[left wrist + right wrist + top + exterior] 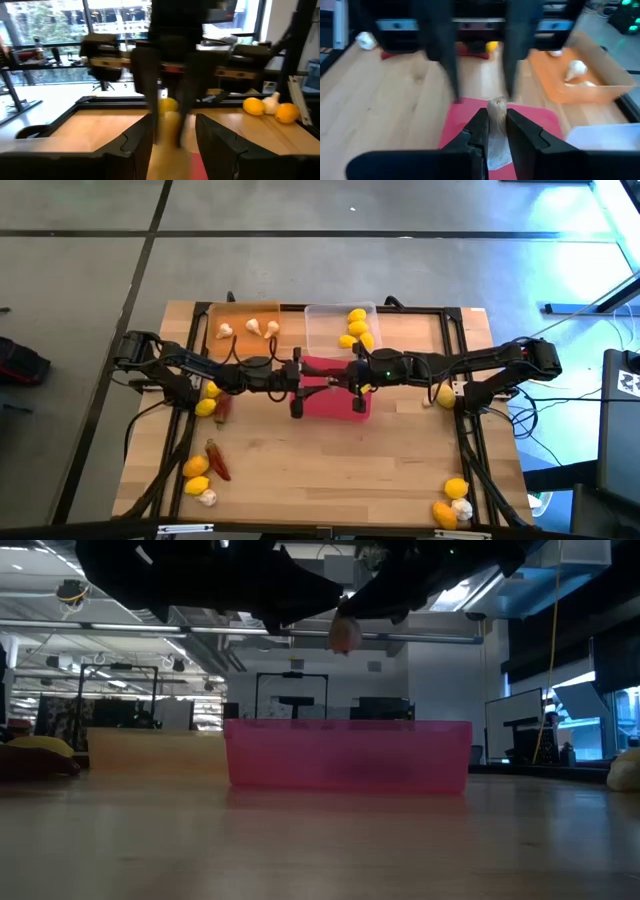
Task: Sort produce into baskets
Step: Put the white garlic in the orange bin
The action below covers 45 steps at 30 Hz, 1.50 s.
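Right gripper (493, 131) pinches garlic bulb (496, 107) over pink tray (335, 400), likely handover; left gripper (172, 135) half-open, empty, faces it.

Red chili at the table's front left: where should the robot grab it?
Probably around the middle of the chili, coming straight down from above and pinching across its thin width. It lies flat and long on the table, and a lemon sits close beside it, so a sideways approach looks awkward.
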### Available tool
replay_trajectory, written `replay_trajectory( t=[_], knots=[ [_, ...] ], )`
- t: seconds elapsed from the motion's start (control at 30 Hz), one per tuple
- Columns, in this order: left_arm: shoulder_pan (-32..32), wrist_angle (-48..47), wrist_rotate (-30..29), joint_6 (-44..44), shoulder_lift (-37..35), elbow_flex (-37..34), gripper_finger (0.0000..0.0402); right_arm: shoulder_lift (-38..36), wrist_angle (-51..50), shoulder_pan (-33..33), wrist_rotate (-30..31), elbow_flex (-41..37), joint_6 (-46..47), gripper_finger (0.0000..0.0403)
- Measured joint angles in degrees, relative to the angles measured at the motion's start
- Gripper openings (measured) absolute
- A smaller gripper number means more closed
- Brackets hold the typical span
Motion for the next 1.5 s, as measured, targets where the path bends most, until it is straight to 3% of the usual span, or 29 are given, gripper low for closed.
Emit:
replay_trajectory(
  t=[0.27, 0.57, 1.33, 1.5],
  knots=[
    [0.03, 0.07, -3.39, -1.26, 0.00, 0.01, 0.0143, 0.00, 0.22, 0.03, 0.00, 0.00, -0.02, 0.0056],
    [-0.10, 0.15, 2.37, -2.03, -0.02, 0.01, 0.0143, 0.00, 3.82, 0.05, -0.17, 0.00, -0.35, 0.0056],
    [-0.12, 1.39, 2.82, -2.97, -0.11, 0.03, 0.0142, 1.27, 5.14, 0.05, -1.44, -0.02, -1.11, 0.0056],
    [-0.12, 0.67, 2.74, -2.37, -0.11, 0.06, 0.0112, 1.27, 5.16, 0.05, -1.45, -0.04, -1.11, 0.0056]
  ],
)
